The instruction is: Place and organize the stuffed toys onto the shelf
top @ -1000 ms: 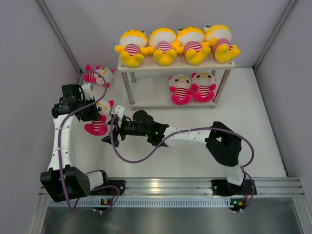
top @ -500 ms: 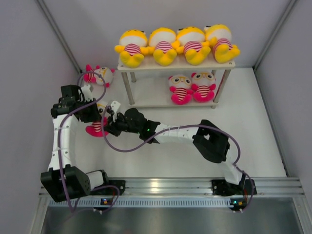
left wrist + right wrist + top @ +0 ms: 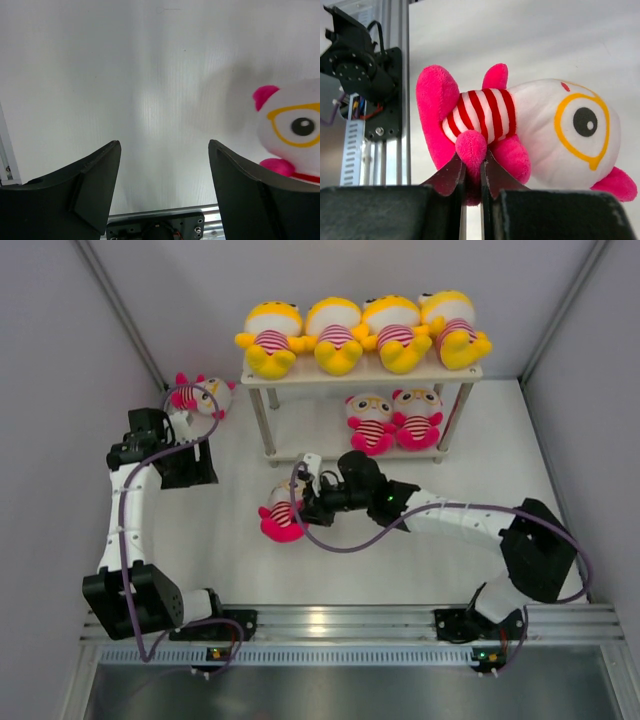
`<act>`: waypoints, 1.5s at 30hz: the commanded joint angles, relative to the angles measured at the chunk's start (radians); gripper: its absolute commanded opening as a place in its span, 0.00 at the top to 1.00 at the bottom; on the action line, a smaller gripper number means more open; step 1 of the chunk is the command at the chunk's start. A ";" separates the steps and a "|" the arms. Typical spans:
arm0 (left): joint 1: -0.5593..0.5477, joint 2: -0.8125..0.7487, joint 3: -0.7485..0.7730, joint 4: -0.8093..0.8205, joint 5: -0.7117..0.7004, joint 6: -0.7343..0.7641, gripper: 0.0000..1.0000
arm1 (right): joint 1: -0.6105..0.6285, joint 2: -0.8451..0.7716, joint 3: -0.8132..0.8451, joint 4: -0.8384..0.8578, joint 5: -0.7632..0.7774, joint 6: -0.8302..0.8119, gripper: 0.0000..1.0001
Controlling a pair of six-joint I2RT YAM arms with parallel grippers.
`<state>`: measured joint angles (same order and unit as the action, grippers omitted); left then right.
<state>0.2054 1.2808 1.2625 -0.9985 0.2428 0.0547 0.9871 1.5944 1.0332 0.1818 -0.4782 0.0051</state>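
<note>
My right gripper [image 3: 302,506] is shut on a pink-limbed stuffed toy [image 3: 281,517], held over the table in front of the shelf [image 3: 300,379]. In the right wrist view the jaws [image 3: 472,161] pinch the toy's pink leg, and its striped body [image 3: 485,117] lies sideways. My left gripper [image 3: 192,468] stands open and empty near the left wall; its wrist view shows bare table between the wide jaws [image 3: 164,146] and a toy's face [image 3: 292,127] at the right edge. Another pink toy [image 3: 200,395] lies at the far left. Yellow toys [image 3: 337,335] fill the top tier; two pink ones [image 3: 372,422] [image 3: 418,418] sit below.
Grey walls close in the table on the left, right and back. An aluminium rail [image 3: 350,620] carrying both arm bases runs along the near edge. The lower tier's left half [image 3: 310,435] holds nothing. Purple cables loop off both arms.
The left gripper opened and let go of the pink toy. The right gripper shut on that toy and carried it rightward, in front of the shelf.
</note>
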 commanded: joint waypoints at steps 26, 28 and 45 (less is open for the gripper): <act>0.011 0.023 0.055 0.009 0.019 0.030 0.23 | -0.347 0.199 0.303 0.001 0.081 -0.381 0.84; 0.012 0.023 0.055 0.011 0.027 0.030 0.23 | -0.352 0.217 0.306 0.014 0.108 -0.370 0.83; 0.012 0.017 0.051 0.009 0.027 0.050 0.23 | -0.418 0.225 0.223 0.070 0.228 -0.317 0.56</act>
<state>0.2100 1.3174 1.2823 -0.9977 0.2615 0.0856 0.5732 1.8751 1.2873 0.1707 -0.3191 -0.3267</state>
